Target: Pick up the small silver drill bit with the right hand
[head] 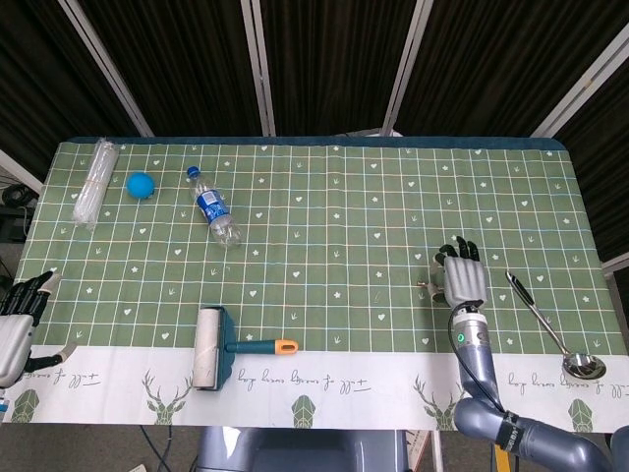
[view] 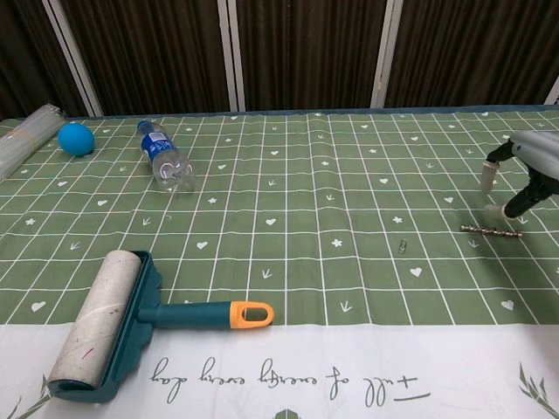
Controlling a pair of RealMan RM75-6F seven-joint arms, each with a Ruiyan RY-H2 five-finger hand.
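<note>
While my right hand hangs over the cloth, here is how I read things.

Right hand: palm down, fingers apart and angled toward the cloth, nothing in it. In the chest view only part of the hand enters from the right edge, poised above the bit and apart from it.

Small silver drill bit: lying flat on the green checked tablecloth, toward the right side of the table and nearer the front than the back. In the head view my hand covers most of it; only a short end pokes out at the thumb side.

Contact: from the chest view there seems to be a gap between fingertips and bit, though the hand is cut off at the frame edge, so I would not swear to it.

Progress: the reach looks done, since the hand is above the target. Left to do: lower, close the fingers on the bit, lift it.

Long axis: runs left to right across the table, roughly parallel to the front edge, with the right end a touch nearer me. Which end is the cutting tip I cannot tell.

Left hand: at the table's left front corner, fingers apart, holding nothing.

Nearby: a small clip-like piece just left of the bit; a ladle to my right.
</note>
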